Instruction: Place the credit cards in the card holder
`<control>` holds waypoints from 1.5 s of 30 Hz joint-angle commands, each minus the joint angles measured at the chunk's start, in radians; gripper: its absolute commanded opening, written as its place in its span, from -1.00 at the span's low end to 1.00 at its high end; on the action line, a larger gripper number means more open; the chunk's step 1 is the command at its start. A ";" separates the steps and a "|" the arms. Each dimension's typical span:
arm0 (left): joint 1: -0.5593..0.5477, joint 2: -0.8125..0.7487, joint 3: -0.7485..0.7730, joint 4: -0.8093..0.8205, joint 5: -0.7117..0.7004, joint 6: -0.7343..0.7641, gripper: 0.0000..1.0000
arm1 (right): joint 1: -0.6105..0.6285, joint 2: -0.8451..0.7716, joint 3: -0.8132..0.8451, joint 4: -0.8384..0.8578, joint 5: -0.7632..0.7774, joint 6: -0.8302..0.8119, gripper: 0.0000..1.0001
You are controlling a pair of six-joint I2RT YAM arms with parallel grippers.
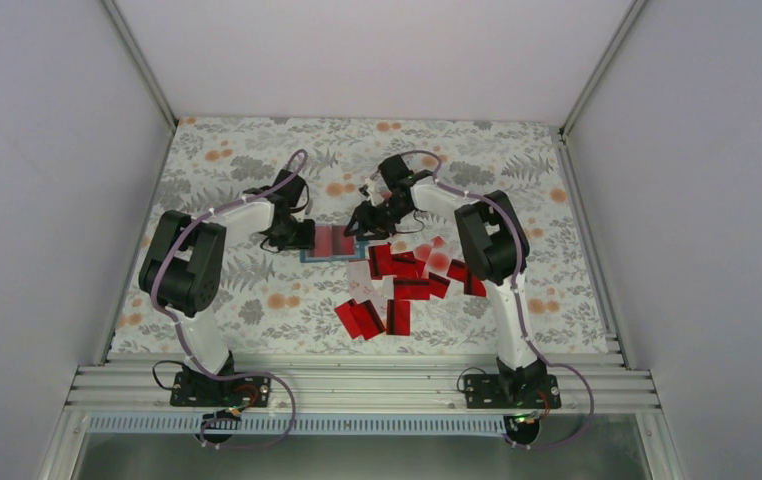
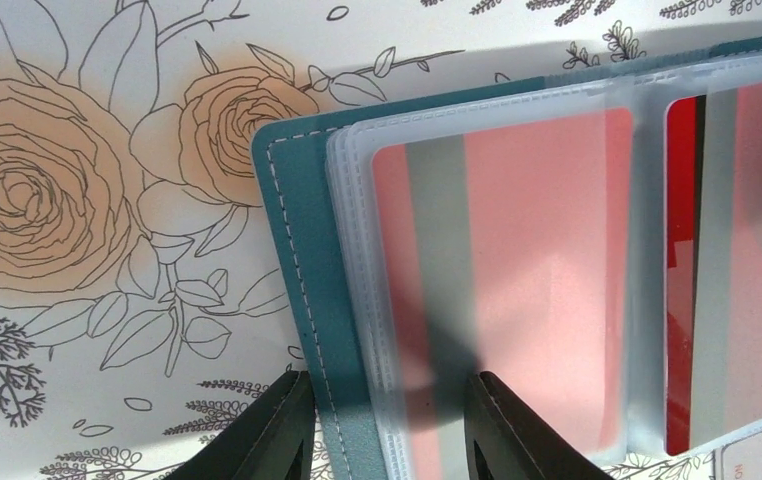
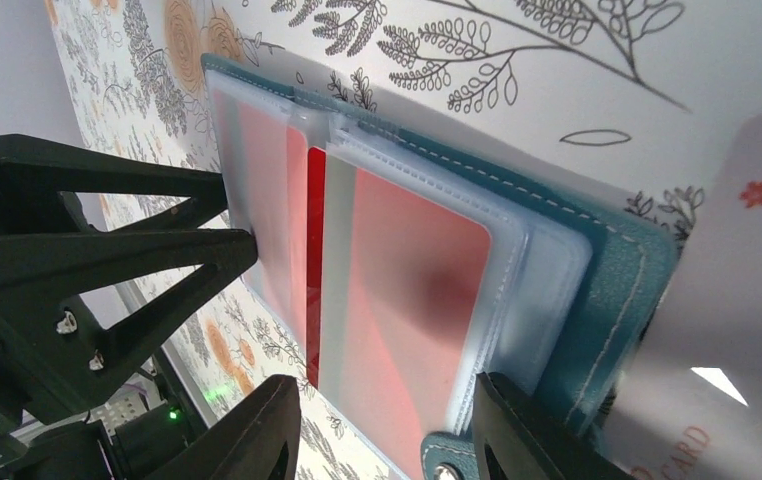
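Note:
The teal card holder (image 1: 328, 243) lies open on the floral table. Its clear sleeves show red cards behind frosted plastic. In the left wrist view its teal edge (image 2: 297, 240) and left sleeve (image 2: 517, 270) take up the middle and right of the frame, and a bright red card edge (image 2: 679, 280) shows at the spine. My left gripper (image 2: 387, 430) is open, its jaws straddling the holder's left edge. My right gripper (image 3: 387, 430) is open over the holder's right leaf (image 3: 617, 290). Several loose red credit cards (image 1: 407, 285) lie in a pile near the right arm.
The left gripper's black fingers (image 3: 107, 260) sit close to the holder in the right wrist view. A pale card (image 3: 747, 330) lies just beside the holder's right edge. Grey walls enclose the table on three sides.

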 commanded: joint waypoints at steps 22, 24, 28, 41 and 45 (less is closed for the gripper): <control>-0.029 0.023 -0.007 -0.014 -0.008 -0.004 -0.30 | 0.023 -0.027 -0.040 0.149 -0.250 0.050 -0.10; -0.029 0.024 -0.005 -0.012 -0.008 -0.004 -0.30 | 0.027 -0.027 -0.038 0.150 -0.259 0.048 -0.10; -0.030 0.024 -0.007 -0.009 -0.005 -0.008 -0.31 | 0.037 -0.022 -0.034 0.158 -0.280 0.039 -0.09; -0.030 0.012 0.010 -0.025 0.002 -0.002 -0.31 | 0.070 0.022 0.054 0.130 -0.281 0.028 -0.08; -0.030 0.003 0.030 -0.034 0.031 -0.004 -0.30 | 0.081 0.047 0.094 0.124 -0.288 0.029 -0.07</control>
